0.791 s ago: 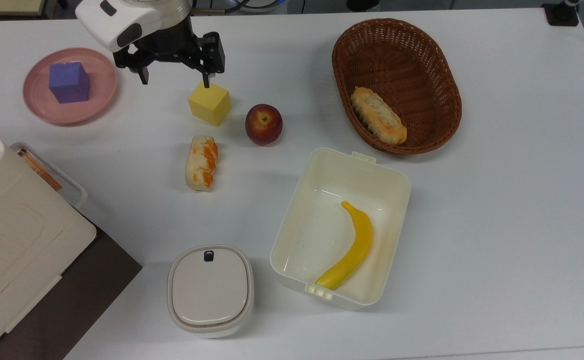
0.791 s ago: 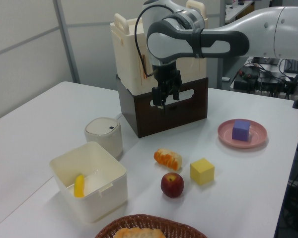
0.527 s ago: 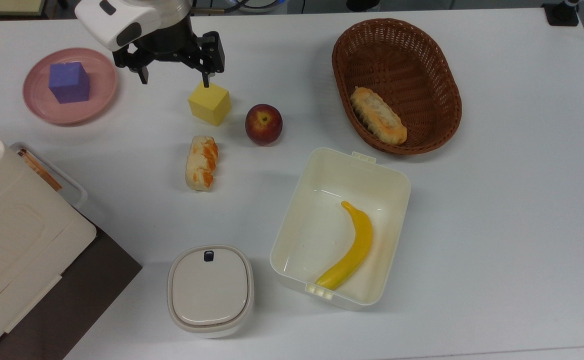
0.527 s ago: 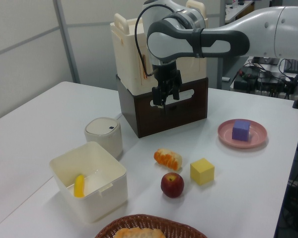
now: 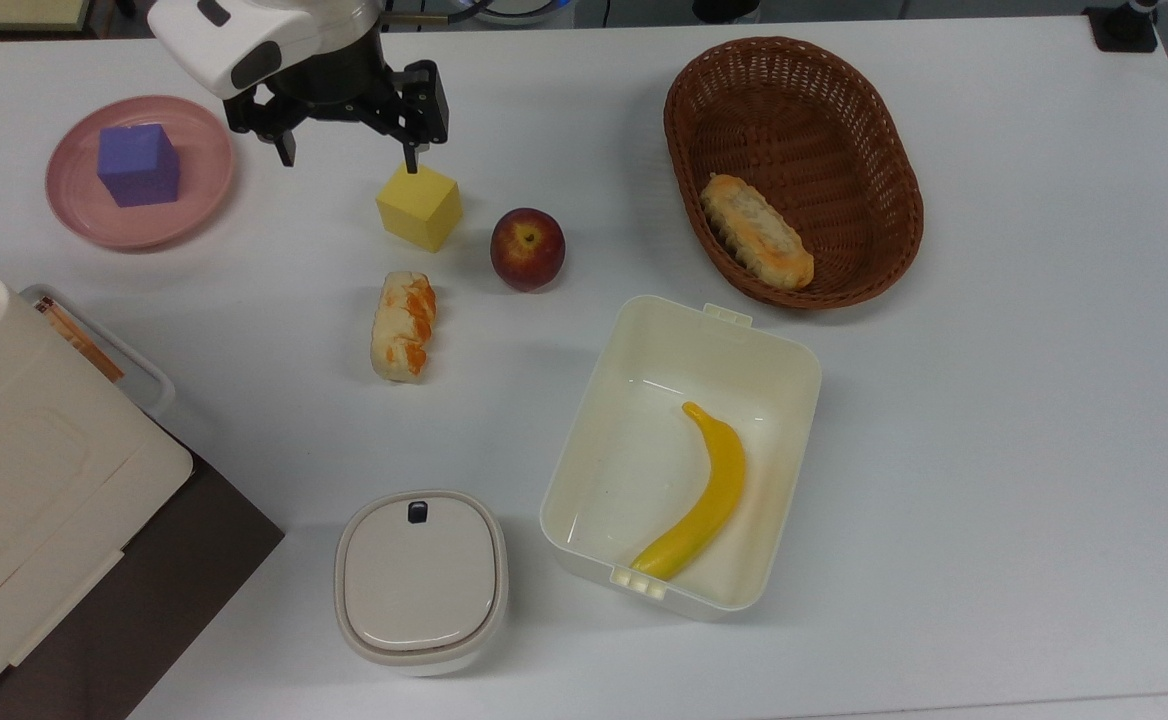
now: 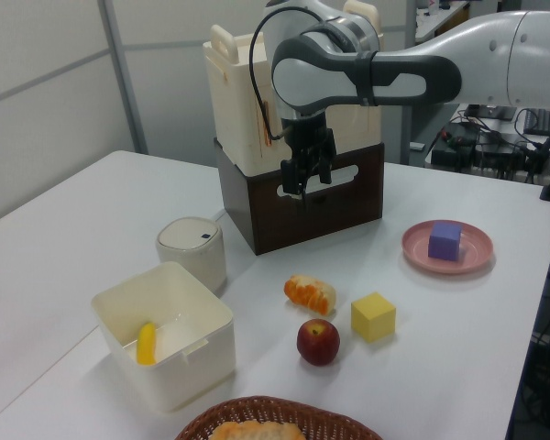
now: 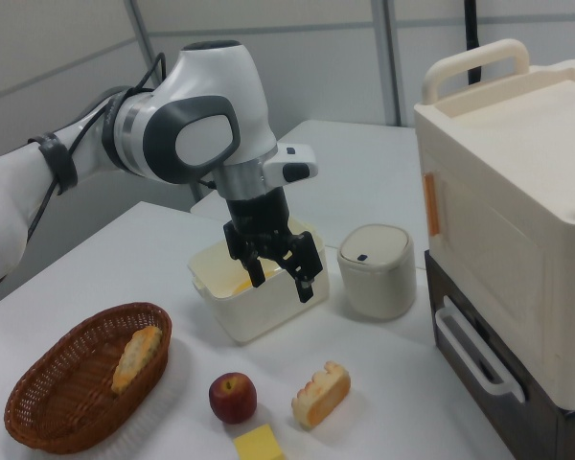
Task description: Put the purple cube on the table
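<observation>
Since the earlier frames, the arm has held its tool (image 5: 344, 160) still in the top view's upper left, near the pink plate (image 5: 202, 190); nothing else has shifted. By this showing the task is barely begun: the purple cube (image 5: 138, 164) sits on the plate at the top view's far left, untouched, and reaching, grasping, lifting and setting it on the bare table (image 5: 994, 400) all remain. That table is a broad, smooth white slab. Next in size, the white and grey arm is glossy and rounded, while the oval basket (image 5: 879, 130) is brown woven wicker holding a bread piece. Beside it in the top view stands a cream plastic box (image 5: 784, 350) with rounded corners and a curved banana inside. Shallow and round, the plate has a smooth rim. Black and angular, the tool hangs with its fingers (image 5: 410, 160) spread apart and empty, above the table between plate and yellow cube (image 5: 420, 206). Both cubes look matte, plain-faced and sharp-edged.
</observation>
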Available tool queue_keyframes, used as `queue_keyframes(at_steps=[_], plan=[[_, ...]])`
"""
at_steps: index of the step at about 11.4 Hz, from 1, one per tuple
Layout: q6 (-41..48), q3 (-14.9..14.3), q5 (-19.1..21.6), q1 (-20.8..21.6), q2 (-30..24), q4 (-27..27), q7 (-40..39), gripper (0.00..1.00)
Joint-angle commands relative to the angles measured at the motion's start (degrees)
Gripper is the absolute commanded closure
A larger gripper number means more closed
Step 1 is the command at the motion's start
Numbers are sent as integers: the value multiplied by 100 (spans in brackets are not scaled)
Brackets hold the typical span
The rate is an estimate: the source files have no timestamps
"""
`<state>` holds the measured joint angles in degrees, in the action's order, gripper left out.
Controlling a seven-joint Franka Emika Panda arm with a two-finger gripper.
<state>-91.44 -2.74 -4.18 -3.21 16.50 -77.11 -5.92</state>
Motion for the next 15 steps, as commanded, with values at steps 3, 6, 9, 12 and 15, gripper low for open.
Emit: queue_keyframes(at_steps=[3,6,9,12,15], plan=[[-67,-42,22,31,-138,-93,-32,0],[-32,-42,31,5,-261,-128,-76,0],[116,-77,-47,-4,-384,-216,-321,0],[477,-130,4,-389,-507,-207,-383,0],[1004,-139,-13,-969,-525,-225,-1041,0]])
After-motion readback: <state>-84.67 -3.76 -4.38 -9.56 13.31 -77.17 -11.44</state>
